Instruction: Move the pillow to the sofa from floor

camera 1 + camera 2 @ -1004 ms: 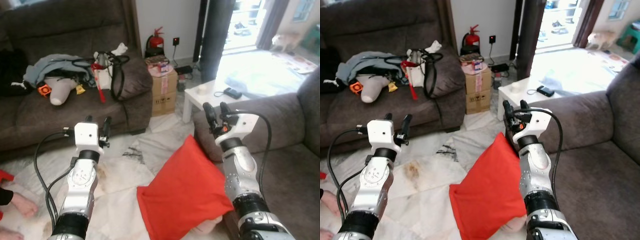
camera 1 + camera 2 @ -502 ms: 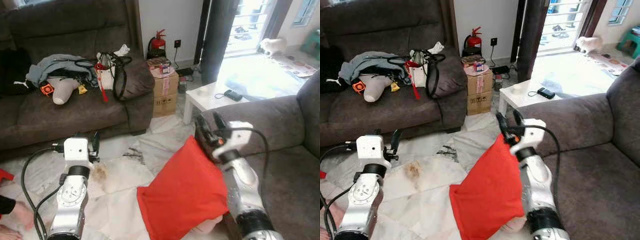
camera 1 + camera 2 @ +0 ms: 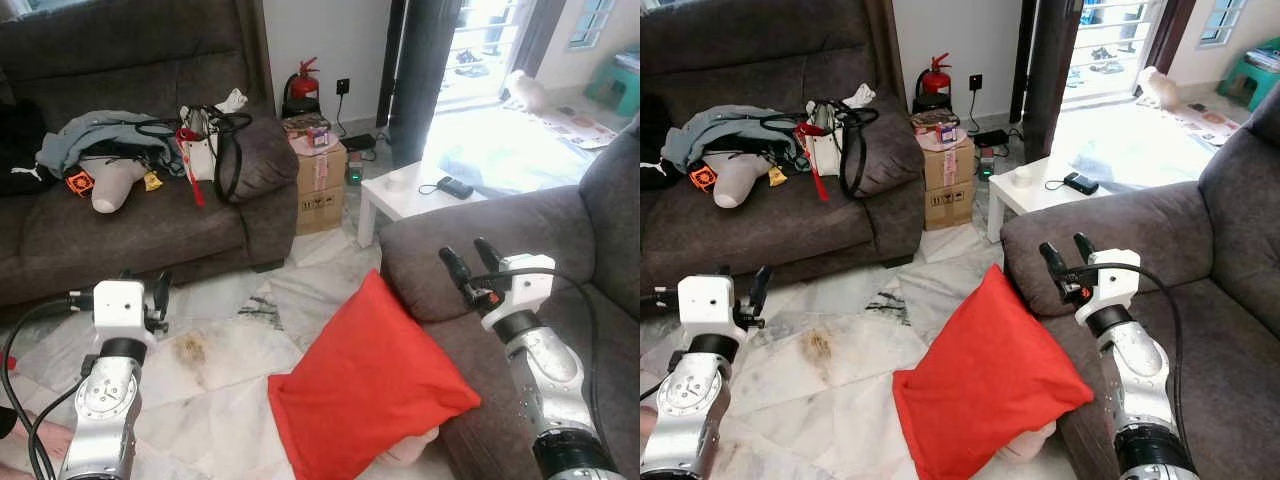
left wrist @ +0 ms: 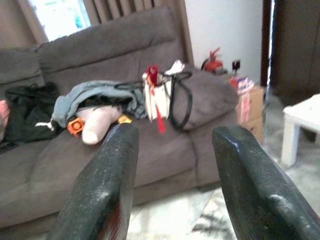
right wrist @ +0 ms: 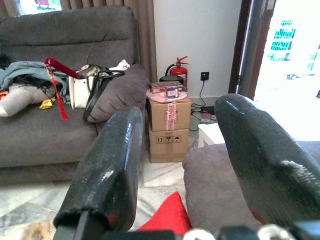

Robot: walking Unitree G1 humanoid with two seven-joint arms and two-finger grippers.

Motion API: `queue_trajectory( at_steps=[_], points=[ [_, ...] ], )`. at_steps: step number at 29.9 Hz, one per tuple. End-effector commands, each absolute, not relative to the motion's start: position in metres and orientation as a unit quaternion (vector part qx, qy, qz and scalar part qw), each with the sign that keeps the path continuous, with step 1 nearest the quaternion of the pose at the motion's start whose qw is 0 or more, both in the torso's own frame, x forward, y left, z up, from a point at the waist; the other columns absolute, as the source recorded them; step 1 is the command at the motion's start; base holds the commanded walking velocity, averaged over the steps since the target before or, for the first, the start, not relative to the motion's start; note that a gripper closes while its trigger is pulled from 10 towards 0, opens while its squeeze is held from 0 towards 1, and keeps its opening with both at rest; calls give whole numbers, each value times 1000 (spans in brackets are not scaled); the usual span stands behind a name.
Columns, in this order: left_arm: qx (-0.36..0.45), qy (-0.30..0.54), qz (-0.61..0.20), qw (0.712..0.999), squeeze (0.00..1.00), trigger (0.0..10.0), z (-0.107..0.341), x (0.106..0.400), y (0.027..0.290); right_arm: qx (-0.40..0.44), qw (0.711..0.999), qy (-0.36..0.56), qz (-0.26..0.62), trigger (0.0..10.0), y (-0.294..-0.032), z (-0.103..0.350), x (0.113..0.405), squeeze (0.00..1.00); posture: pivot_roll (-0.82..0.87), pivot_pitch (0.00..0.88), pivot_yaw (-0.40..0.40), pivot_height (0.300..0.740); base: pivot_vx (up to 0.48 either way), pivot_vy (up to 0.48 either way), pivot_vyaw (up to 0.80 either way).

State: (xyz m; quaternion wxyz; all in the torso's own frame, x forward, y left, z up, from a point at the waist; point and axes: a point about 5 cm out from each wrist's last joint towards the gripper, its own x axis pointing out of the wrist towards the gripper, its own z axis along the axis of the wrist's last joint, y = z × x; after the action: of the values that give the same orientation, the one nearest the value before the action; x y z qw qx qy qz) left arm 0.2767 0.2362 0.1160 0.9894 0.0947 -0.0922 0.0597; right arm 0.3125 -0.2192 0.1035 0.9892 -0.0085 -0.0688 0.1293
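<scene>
While the red pillow (image 3: 365, 385) is leaning on the floor against the front of the grey sofa (image 3: 560, 235), I'm holding my right gripper (image 3: 468, 268) above the sofa's arm, fingers spread and empty. My left gripper (image 3: 143, 290) is hanging over the tiles, spread too.

The pale marble-tiled floor (image 3: 220, 345) bears the red square pillow (image 3: 365, 385) leaning against the grey fabric sofa (image 3: 450, 235), a stacked pair of brown cardboard boxes (image 3: 322, 185) and a low white table (image 3: 410, 195).
</scene>
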Motion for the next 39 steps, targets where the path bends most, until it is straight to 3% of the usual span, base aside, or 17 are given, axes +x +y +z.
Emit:
queue_trajectory(
  at_steps=[1, 5, 10, 39],
  points=[
    [83, -90, 46, 991, 0, 10000, 114, 273, 226, 1, 988, -72, 139, 10000, -208, 102, 312, 0, 24, 14, 15, 740, 0, 0, 0],
    [62, -80, 39, 994, 0, 10000, 106, 267, 213, 28, 986, -78, 148, 10000, -189, 99, 308, 0, 19, 38, 13, 740, 0, 0, 0],
    [57, -77, 37, 995, 0, 10000, 106, 266, 207, 42, 985, -78, 145, 10000, -183, 97, 305, 0, 13, 52, 13, 740, 0, 0, 0],
    [39, -75, 25, 996, 0, 10000, 106, 273, 185, 43, 987, -79, 132, 10000, -182, 108, 311, 0, -8, 50, 3, 740, 0, 0, 0]
  ],
)
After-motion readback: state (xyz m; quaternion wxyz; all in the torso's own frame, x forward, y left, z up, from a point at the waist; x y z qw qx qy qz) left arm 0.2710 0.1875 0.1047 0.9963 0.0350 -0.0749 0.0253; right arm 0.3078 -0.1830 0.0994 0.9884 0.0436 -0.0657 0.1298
